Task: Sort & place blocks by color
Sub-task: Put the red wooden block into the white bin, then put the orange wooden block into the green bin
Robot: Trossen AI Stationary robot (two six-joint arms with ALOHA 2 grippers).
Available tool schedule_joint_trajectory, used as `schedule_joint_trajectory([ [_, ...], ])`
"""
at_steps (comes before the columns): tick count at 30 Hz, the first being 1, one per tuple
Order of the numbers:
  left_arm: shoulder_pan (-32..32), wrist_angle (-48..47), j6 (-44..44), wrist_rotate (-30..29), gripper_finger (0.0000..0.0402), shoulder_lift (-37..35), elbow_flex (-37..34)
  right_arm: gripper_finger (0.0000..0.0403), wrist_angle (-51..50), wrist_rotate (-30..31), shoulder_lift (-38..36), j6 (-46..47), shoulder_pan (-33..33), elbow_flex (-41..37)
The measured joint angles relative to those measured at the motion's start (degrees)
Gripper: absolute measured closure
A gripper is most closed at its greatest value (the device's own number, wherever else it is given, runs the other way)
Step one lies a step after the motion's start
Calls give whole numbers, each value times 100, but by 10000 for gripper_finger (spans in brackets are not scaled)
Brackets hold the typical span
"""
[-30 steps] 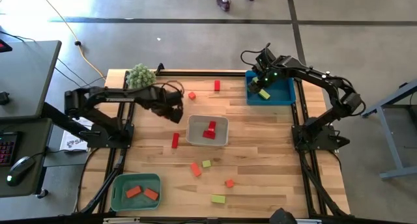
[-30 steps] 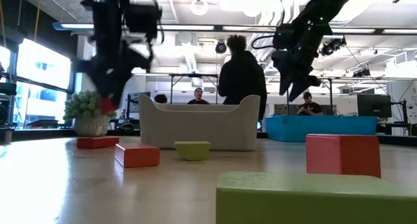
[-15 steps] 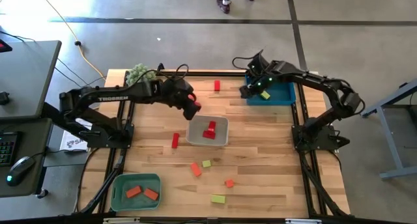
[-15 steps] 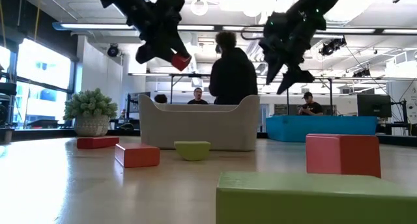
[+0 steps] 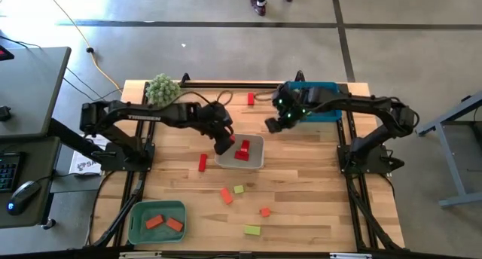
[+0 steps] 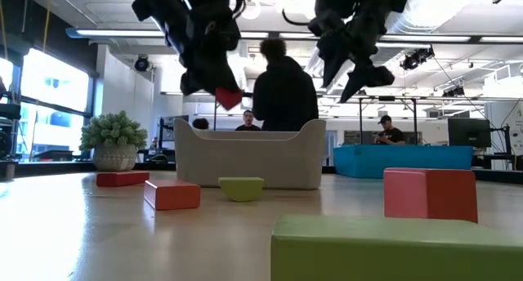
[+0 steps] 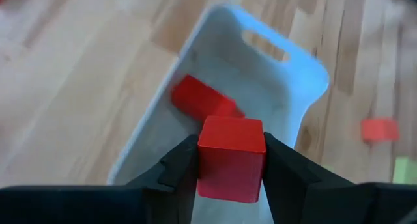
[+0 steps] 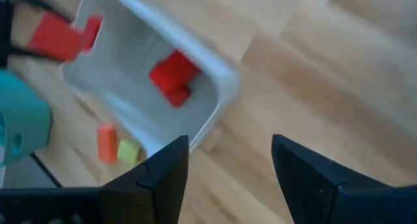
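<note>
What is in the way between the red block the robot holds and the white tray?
Nothing visible. The left tool holds the red cube over the white plastic tray, which has red blocks already inside.

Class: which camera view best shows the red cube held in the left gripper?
The left wrist view: the red cube fills the middle, clamped between the left gripper fingers over the white tray. The low view shows it small; the high view hides it; the right wrist view blurs it.

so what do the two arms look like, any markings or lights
Both arms are dark, jointed tube links. The left arm carries white lettering along its forearm and a looped black cable near the wrist. The right arm shows small green lights near its wrist. Both have black, angular jaws.
</note>
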Motion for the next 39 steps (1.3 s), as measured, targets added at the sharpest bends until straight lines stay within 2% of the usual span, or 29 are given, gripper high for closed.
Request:
schedule_joint_trajectory([
  [7,-243,45,206,0,276,393,0,197,15,141,0,579,967,0],
  [12,-264,56,149,9,260,505,0,197,43,191,0,1038,1630,0],
  [21,-238,58,147,7,202,518,0,197,111,1343,0,2047,2812,0],
  [23,-238,56,147,7,191,520,0,197,193,1380,0,2012,3001,0],
  [28,-251,47,32,235,185,472,0,197,553,1381,0,1187,3436,0],
  [33,-277,86,-582,683,186,385,2,193,1067,1598,0,658,3785,0],
  [39,-577,111,-1470,706,187,233,14,167,1236,1968,2,243,4075,-2],
])
